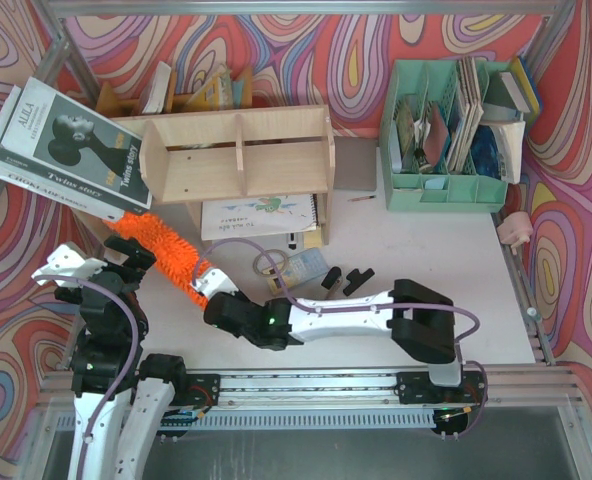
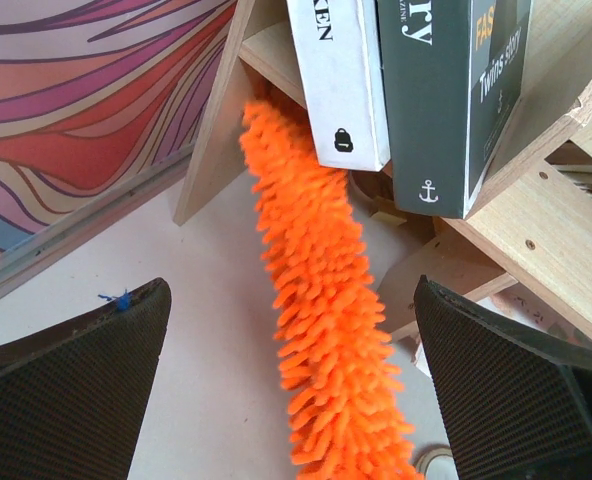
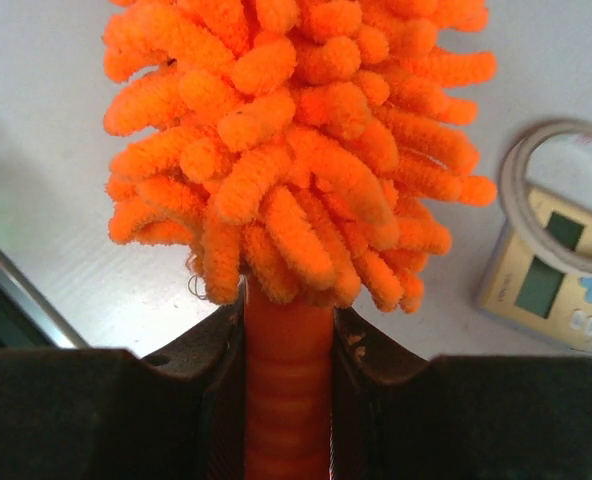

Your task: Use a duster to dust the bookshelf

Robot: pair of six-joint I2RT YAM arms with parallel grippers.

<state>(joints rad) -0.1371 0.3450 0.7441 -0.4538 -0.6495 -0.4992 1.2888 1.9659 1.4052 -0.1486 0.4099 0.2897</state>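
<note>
The plywood bookshelf (image 1: 236, 150) stands at the back centre, with books leaning on its left end. The orange fluffy duster (image 1: 161, 250) runs on a slant from under those books down to my right gripper (image 1: 214, 298). The right gripper (image 3: 288, 330) is shut on the duster's ribbed orange handle (image 3: 288, 390), just below the fluffy head (image 3: 296, 150). My left gripper (image 1: 134, 258) is beside the duster's middle. In the left wrist view it (image 2: 291, 400) is wide open. The duster (image 2: 321, 300) shows between its fingers without touching them, and its tip reaches under the shelf (image 2: 546, 220).
Magazines (image 1: 66, 150) lean on the shelf's left end and show in the left wrist view (image 2: 446, 100). A notebook (image 1: 261, 215) lies under the shelf. A mint-green organiser (image 1: 446, 130) stands at the back right. Black clips (image 1: 346, 282) and a small timer (image 3: 546, 280) lie near the right gripper.
</note>
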